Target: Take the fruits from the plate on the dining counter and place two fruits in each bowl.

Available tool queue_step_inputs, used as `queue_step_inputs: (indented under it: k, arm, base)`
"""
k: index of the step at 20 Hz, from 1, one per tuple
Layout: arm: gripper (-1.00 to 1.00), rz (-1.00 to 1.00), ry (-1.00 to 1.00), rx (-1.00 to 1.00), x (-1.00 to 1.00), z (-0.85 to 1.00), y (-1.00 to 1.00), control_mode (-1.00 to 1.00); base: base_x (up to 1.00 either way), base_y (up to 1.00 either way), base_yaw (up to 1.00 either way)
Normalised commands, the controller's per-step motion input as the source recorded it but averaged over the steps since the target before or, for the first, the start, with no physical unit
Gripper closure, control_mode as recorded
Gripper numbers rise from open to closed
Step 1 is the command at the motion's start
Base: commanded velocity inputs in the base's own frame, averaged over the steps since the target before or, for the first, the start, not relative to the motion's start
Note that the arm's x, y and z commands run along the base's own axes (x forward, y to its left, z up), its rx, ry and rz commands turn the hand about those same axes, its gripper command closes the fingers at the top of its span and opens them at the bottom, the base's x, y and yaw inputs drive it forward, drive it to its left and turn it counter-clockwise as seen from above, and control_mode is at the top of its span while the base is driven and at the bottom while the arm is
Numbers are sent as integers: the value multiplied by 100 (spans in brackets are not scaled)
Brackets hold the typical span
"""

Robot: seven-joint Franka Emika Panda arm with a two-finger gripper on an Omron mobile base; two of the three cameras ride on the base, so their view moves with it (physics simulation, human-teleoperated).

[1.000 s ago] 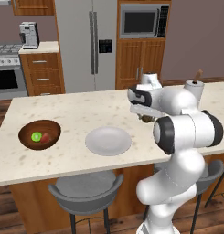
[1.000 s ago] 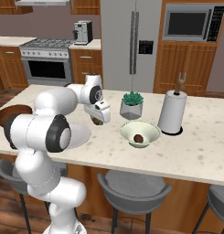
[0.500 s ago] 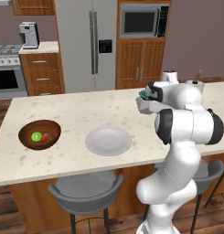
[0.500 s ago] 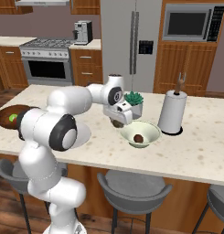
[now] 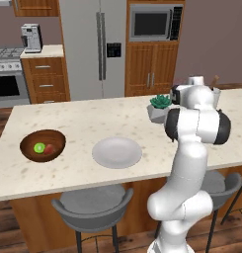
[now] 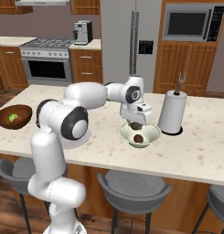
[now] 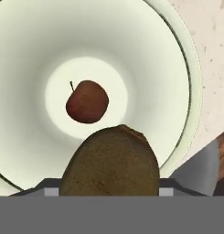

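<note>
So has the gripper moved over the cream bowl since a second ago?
Yes. The gripper, shut on a brown fruit, has swung right toward the paper towel roll and now hangs above the cream bowl.

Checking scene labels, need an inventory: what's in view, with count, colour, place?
Dark wooden bowl: 1, reddish-brown, counter's left end.
Green fruit, red fruit: 1 each, inside it.
Flat round plate: 1, grey-white, mid-counter.
Glossy bowl: 1, cream-green, beside the towel roll.
Small reddish-brown fruit: 1, on its bottom.
Brown fruit: 1, held above that bowl.
Succulent: 1, green, potted.
Paper-towel roll: 1, white.
Gripper: 1, shut on the brown fruit.
</note>
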Motion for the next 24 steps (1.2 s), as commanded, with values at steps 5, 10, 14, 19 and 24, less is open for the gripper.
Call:
queue_step_inputs:
  k: [5,10,14,19,24]
  arm:
    - [100,0,1,0,8,-28,-42,-100]
    - [100,0,-3,0,21,-36,-2,-100]
    - [100,0,-2,0,19,-28,-7,-100]
    - [100,0,0,0,6,-28,-11,-100]
    - [100,0,0,0,0,-16,-18,-100]
  base:
    - [0,0,0]
    - [0,0,0]
    - [0,0,0]
    - [0,0,0]
    - [0,0,0]
